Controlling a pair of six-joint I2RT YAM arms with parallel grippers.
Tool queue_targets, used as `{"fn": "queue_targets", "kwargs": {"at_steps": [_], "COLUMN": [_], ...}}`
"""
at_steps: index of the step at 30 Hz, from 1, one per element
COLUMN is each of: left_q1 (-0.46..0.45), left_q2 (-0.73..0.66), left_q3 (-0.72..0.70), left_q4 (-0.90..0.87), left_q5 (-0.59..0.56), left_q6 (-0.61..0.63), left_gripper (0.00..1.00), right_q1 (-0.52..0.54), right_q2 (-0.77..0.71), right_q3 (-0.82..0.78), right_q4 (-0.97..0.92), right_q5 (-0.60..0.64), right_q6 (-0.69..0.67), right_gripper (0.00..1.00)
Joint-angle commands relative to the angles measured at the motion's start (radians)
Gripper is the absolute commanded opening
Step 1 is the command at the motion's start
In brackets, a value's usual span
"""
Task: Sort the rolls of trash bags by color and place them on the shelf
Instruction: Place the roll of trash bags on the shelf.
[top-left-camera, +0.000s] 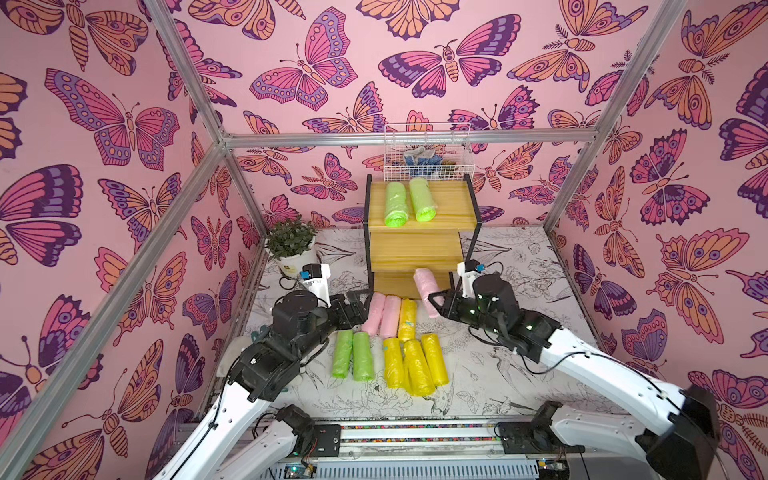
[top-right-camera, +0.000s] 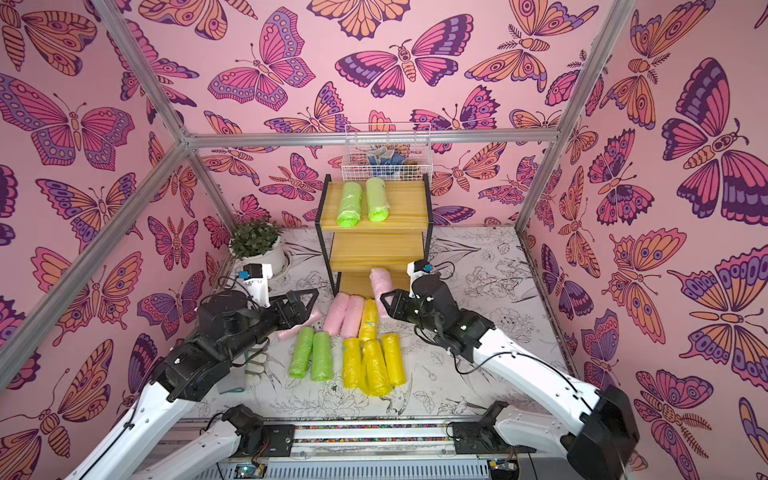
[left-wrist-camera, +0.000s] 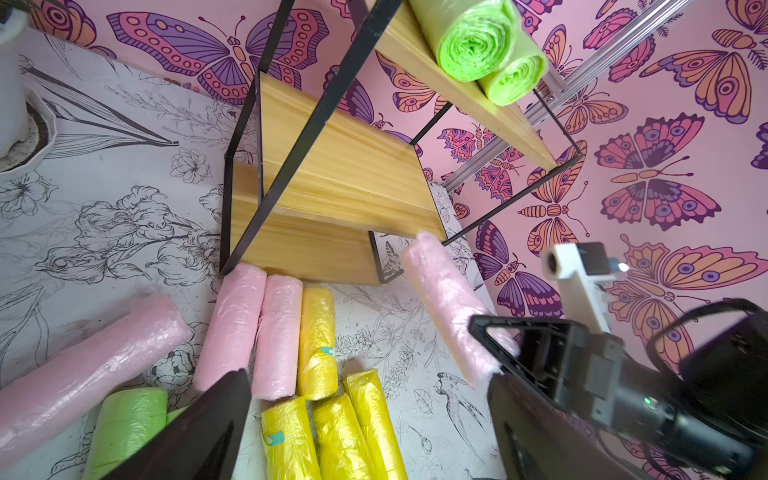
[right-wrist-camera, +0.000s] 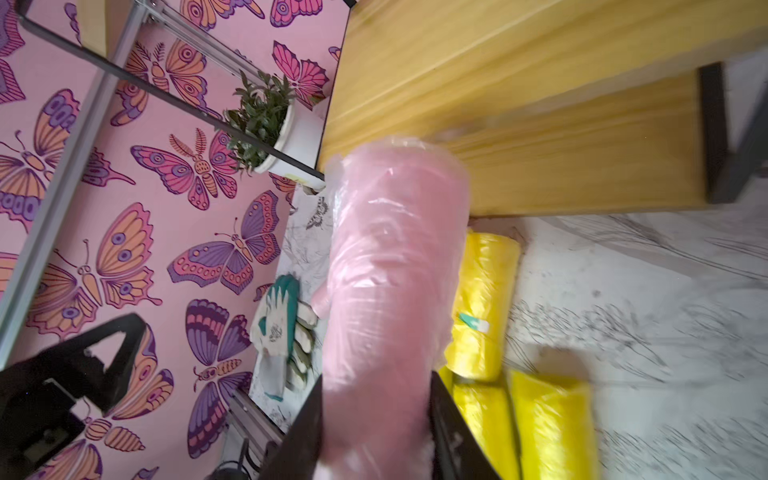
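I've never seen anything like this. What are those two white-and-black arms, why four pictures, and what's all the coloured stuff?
Those are two robot arms, each ending in a gripper. Two pictures look down on the whole scene from above; the other two come from cameras on the arms' wrists. The right gripper holds a pink roll of trash bags near the shelf, whose top board already carries two green rolls. The left gripper is open and empty. On the table lie three more pink rolls, two green ones and four yellow rolls. A potted plant and a wire basket stand nearby.
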Motion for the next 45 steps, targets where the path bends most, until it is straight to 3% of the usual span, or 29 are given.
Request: {"fn": "queue_targets", "kwargs": {"at_steps": [1,5,19,29,45], "left_q1": [-0.007,-0.005,-0.005,-0.005,-0.005], "left_q2": [-0.034,-0.056,-0.101,-0.107,-0.079], "left_q3": [-0.012,-0.003,0.024,0.025,0.014], "left_q4": [-0.051,-0.087,-0.16,-0.177,-0.175], "left_q5": [-0.011,-0.028,-0.049,-0.075,-0.049], "left_q6": [-0.001,0.011,0.071,0.112,0.133], "left_gripper": [0.95,0.96,0.98,0.99,1.0], "right_q1": [0.011,0.011,-0.021,-0.041,-0.048], "right_q2": [0.072,0.17,0.528,0.635,0.726], "right_q3": [0.043,0.029,0.229,0.339,0.405], "right_q4": [0.34,0.548,0.815,0.781,0.692], "right_q5": [-0.031,0.0,0.049,0.064,0.073], "right_q6": [0.098,0.164,0.23,0.218,0.136], "right_gripper": [0.0,0.0,0.0,0.0,0.14]}}
